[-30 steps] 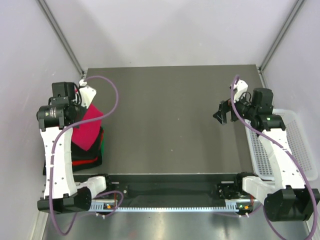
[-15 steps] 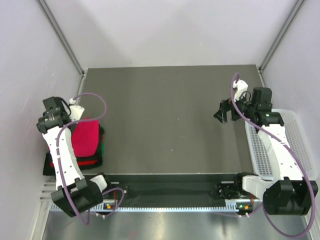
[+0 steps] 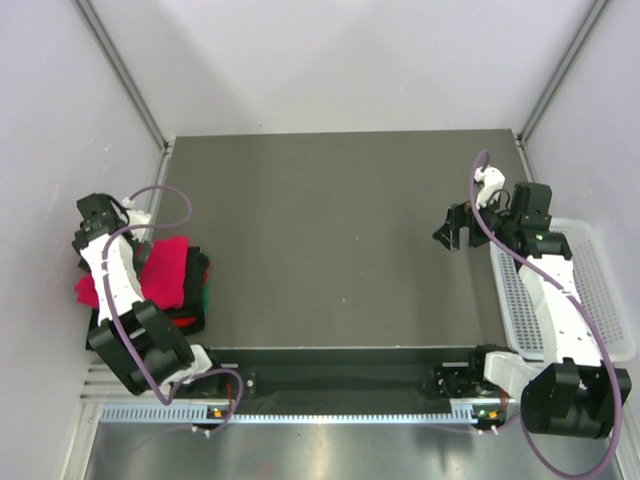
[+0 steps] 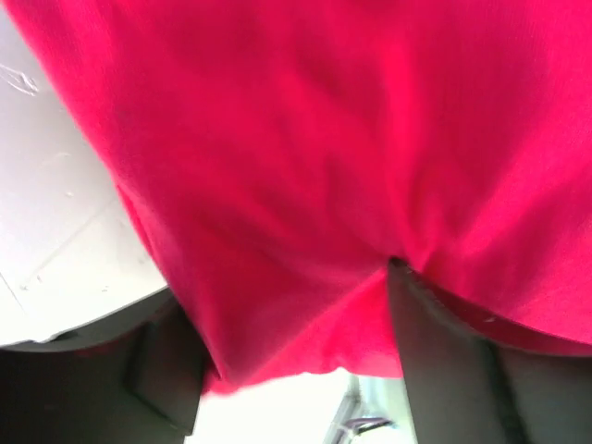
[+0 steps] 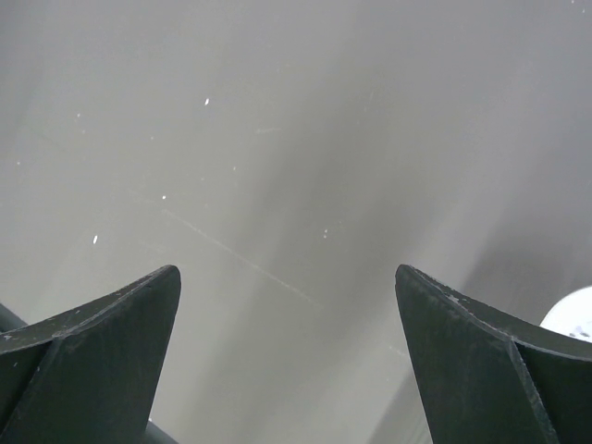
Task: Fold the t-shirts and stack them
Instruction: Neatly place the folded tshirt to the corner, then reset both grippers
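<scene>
The magenta-red t-shirt (image 3: 166,270) lies folded on top of the pile of black, red and green t-shirts (image 3: 196,300) at the table's left edge. One magenta corner (image 3: 86,292) sticks out to the left past the arm. My left gripper (image 3: 100,225) sits low at the pile's far left end. In the left wrist view the magenta cloth (image 4: 305,148) fills the frame, and the left gripper (image 4: 291,305) is open, its fingers (image 4: 435,361) wide apart with cloth draped between them. My right gripper (image 3: 452,232) hovers open over bare table (image 5: 287,351), holding nothing.
A white mesh basket (image 3: 603,290) stands at the table's right edge, beside the right arm. The dark table top (image 3: 330,230) stretches between the two arms. Grey walls close in on both sides.
The left arm swung down and out to the left, lowering the magenta shirt onto the pile, and its fingers spread apart. The right arm barely shifted.
</scene>
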`<control>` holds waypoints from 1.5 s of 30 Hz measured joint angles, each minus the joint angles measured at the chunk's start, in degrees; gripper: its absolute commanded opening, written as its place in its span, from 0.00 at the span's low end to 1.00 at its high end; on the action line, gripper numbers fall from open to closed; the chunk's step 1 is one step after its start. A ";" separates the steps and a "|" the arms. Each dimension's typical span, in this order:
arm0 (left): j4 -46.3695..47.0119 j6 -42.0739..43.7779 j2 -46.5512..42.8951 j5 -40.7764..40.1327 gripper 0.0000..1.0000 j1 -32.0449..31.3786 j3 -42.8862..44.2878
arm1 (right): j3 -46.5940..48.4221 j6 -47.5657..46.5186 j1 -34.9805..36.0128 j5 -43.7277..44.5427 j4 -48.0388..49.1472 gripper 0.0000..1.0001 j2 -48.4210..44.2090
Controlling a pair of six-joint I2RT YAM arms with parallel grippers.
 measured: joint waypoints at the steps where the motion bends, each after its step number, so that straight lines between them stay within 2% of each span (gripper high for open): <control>1: -0.11 -0.85 0.31 0.46 0.82 0.13 0.48 | -0.33 0.02 -0.11 -0.13 0.07 1.00 -0.39; 5: -1.33 -3.50 -0.83 5.40 0.87 0.31 7.10 | -1.29 0.28 -0.50 -0.72 0.48 1.00 -1.62; 10: -1.31 -5.62 -7.32 13.79 0.88 0.17 14.25 | -1.31 0.44 -1.05 -1.49 1.01 1.00 -1.70; 14: -4.57 -6.38 -10.49 21.44 0.82 -0.39 15.04 | -1.31 0.46 -1.46 -1.66 1.14 1.00 -1.77; 17: -7.37 -6.69 -10.14 24.02 0.77 -3.54 12.11 | -1.31 0.44 -1.79 -1.73 1.11 1.00 -1.77; 21: -9.81 -7.76 -8.52 22.77 0.75 -12.35 4.81 | -1.31 0.42 -1.88 -1.73 1.07 1.00 -1.75; 25: -11.72 -9.79 -7.93 21.22 0.75 -16.76 1.51 | -1.31 0.42 -2.19 -1.79 1.07 1.00 -1.75; 38: -11.37 -15.34 -5.01 14.16 0.66 -19.45 0.63 | -2.08 0.33 -3.10 -2.05 1.01 1.00 -2.84; 45: -10.27 -16.92 -3.45 9.94 0.54 -20.46 -2.08 | -2.08 0.33 -3.28 -2.49 1.03 1.00 -2.82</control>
